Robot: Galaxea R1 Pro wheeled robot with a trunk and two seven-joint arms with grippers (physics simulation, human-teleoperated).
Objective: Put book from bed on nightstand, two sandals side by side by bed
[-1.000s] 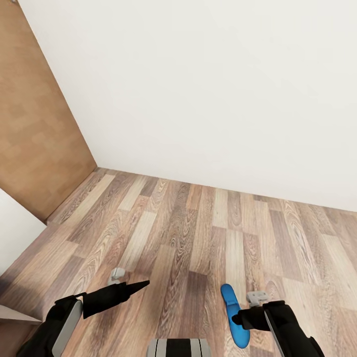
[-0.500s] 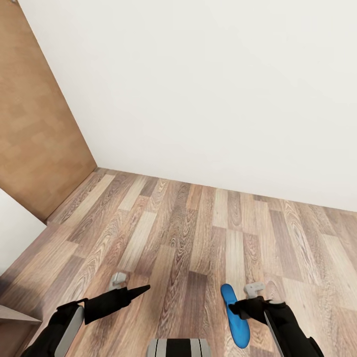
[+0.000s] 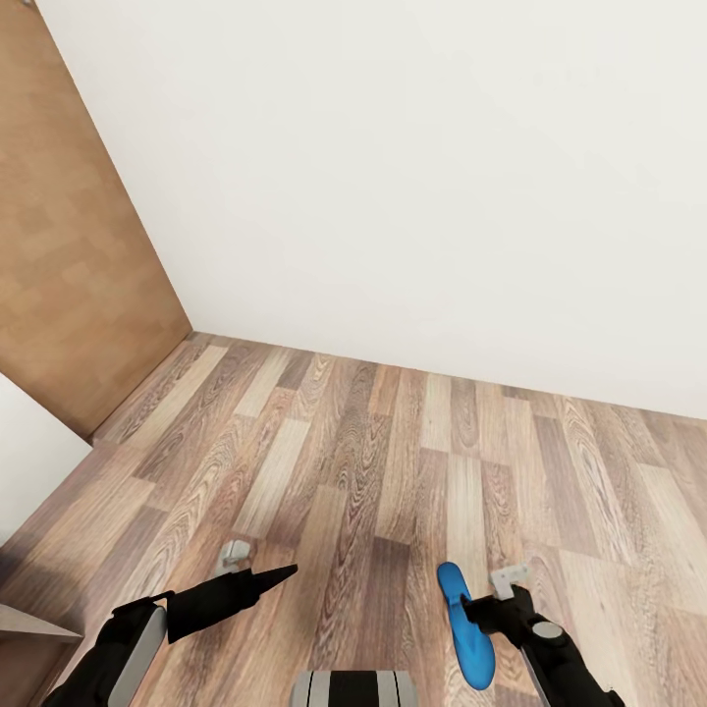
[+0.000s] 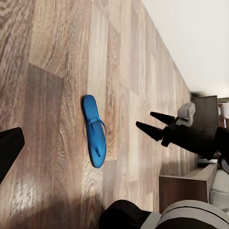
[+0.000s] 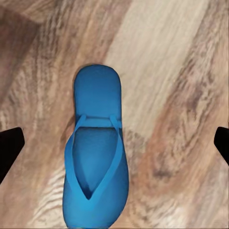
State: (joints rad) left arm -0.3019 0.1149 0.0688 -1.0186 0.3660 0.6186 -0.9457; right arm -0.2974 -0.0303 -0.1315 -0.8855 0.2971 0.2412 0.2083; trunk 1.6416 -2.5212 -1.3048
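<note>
Over the last second the right end effector [image 3: 489, 617] rotated at the wrist and dropped toward the bright blue flat flip-flop sandal [image 3: 463, 638] lying on the light brown wood-plank floor [image 3: 393, 471]; the head camera itself did not shift, since the white wall [image 3: 412, 177] and the plain brown wooden door [image 3: 69, 255] kept their places. In the right wrist view the sandal [image 5: 98, 152] lay strap-up between the two dark fingertips [image 5: 9, 152], which stood wide apart at opposite edges of the picture, so the right end effector was spread and holding nothing. The left wrist view showed the same sandal [image 4: 94, 131] flat on the planks with the right end effector [image 4: 157, 125] just beside it, fingers parted, apparently not yet touching, though the angle was poor for judging contact. The left end effector [image 3: 270, 571] hung low over the floor, little changed; its fingers were spread wide apart, seen edge-on as a single point in the head view, empty. Judgement: the right arm had lined up over the sandal for a grasp, so the sandal-placing part of the task was in its pickup approach. One sandal was on the floor in front of the robot's base [image 3: 353, 687].
</note>
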